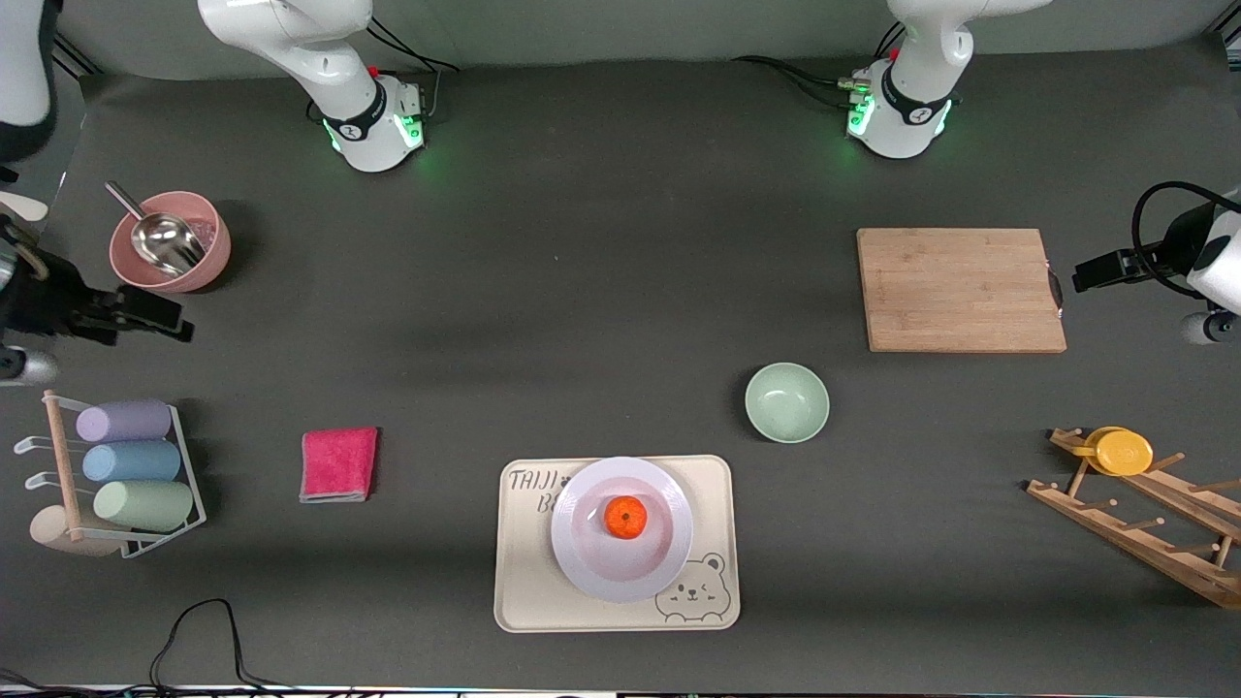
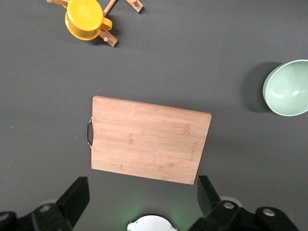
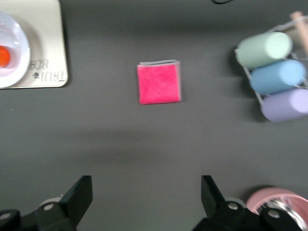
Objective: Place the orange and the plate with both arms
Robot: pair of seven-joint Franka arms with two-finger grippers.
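The orange point(image 1: 626, 517) lies in the middle of the white plate point(image 1: 582, 567), which rests on the beige bear tray point(image 1: 524, 601) near the front camera. The right wrist view catches the plate point(image 3: 12, 72) and the orange point(image 3: 3, 56) at its edge. My right gripper point(image 1: 179, 320) hangs open and empty over the table between the pink bowl and the cup rack; its fingers point(image 3: 82, 195) stand wide apart around the gripper's middle point(image 3: 147, 195). My left gripper point(image 1: 1078, 274) is open and empty, up beside the cutting board; in its wrist view point(image 2: 143, 195) the fingers point(image 2: 77, 197) are spread.
A wooden cutting board point(image 1: 960, 289) lies toward the left arm's end, with a pale-green bowl point(image 1: 786, 401) nearer the camera. A wooden rack with a yellow cup point(image 1: 1120, 451) stands at that end. Toward the right arm's end are a pink bowl with a scoop point(image 1: 170, 240), a cup rack point(image 1: 126, 465) and a pink cloth point(image 1: 338, 463).
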